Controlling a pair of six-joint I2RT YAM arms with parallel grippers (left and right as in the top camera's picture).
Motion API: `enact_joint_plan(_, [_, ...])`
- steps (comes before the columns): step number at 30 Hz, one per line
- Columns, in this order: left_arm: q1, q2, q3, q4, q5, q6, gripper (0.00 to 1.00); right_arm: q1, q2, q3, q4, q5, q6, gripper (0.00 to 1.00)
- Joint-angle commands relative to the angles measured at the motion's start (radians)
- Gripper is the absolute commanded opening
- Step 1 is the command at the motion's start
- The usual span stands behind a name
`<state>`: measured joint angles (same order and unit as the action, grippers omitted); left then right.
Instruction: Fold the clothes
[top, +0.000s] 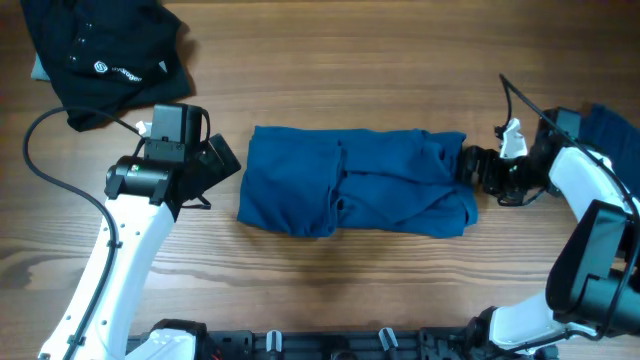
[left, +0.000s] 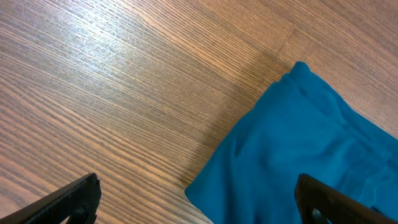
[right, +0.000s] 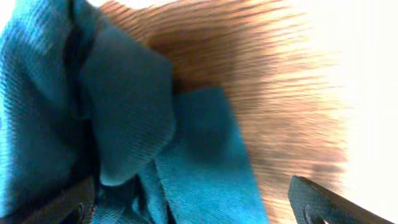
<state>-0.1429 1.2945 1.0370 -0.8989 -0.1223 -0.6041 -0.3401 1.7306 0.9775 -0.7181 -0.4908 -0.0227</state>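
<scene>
A mid-blue garment (top: 355, 180) lies folded into a wide band in the middle of the table. My left gripper (top: 225, 168) stands open just off its left end. In the left wrist view the cloth's corner (left: 311, 149) reaches in from the right between my spread fingers (left: 68, 199), and the left gripper (left: 199, 208) holds nothing. My right gripper (top: 468, 166) is open at the band's right end. Rumpled blue fabric (right: 124, 106) lies between its wide fingers (right: 329, 205), and the right gripper (right: 193, 208) is not closed on it. A darker blue garment (top: 610, 135) lies at the far right edge.
A black garment (top: 105, 55) with a small white logo is bunched at the back left corner. A black cable (top: 60, 170) loops beside the left arm. Bare wooden table (top: 330, 280) runs in front of the blue band.
</scene>
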Motion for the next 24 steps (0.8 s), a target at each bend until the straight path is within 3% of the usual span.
enact_joint_plan(1, [0.006, 0.004, -0.024, 0.000, 0.005, -0.010, 1.00, -0.061, -0.070, 0.027, -0.019, -0.029, 0.045, 1.00])
enact_joint_plan(10, [0.006, 0.013, -0.071, 0.059, 0.014, -0.011, 1.00, -0.090, -0.282, 0.027, -0.032, -0.376, -0.054, 0.99])
enact_joint_plan(15, [0.005, 0.013, -0.071, 0.081, 0.061, -0.011, 1.00, -0.037, -0.293, 0.026, -0.039, -0.370, -0.058, 0.94])
enact_joint_plan(18, [0.005, 0.013, -0.071, 0.098, 0.074, -0.011, 1.00, 0.023, -0.282, 0.024, -0.040, -0.363, -0.077, 0.79])
enact_joint_plan(21, [0.005, 0.013, -0.071, 0.098, 0.074, -0.011, 1.00, 0.089, -0.268, 0.024, -0.016, -0.339, -0.075, 0.36])
enact_joint_plan(22, [0.005, 0.013, -0.071, 0.098, 0.074, -0.011, 1.00, 0.115, -0.252, 0.024, 0.002, -0.257, -0.026, 0.13])
enact_joint_plan(23, [0.005, 0.013, -0.071, 0.098, 0.074, -0.011, 1.00, 0.124, -0.240, 0.020, 0.010, -0.209, 0.005, 0.04])
enact_joint_plan(24, [0.005, 0.013, -0.071, 0.098, 0.074, -0.011, 1.00, 0.130, -0.229, 0.014, 0.018, -0.196, 0.008, 0.04])
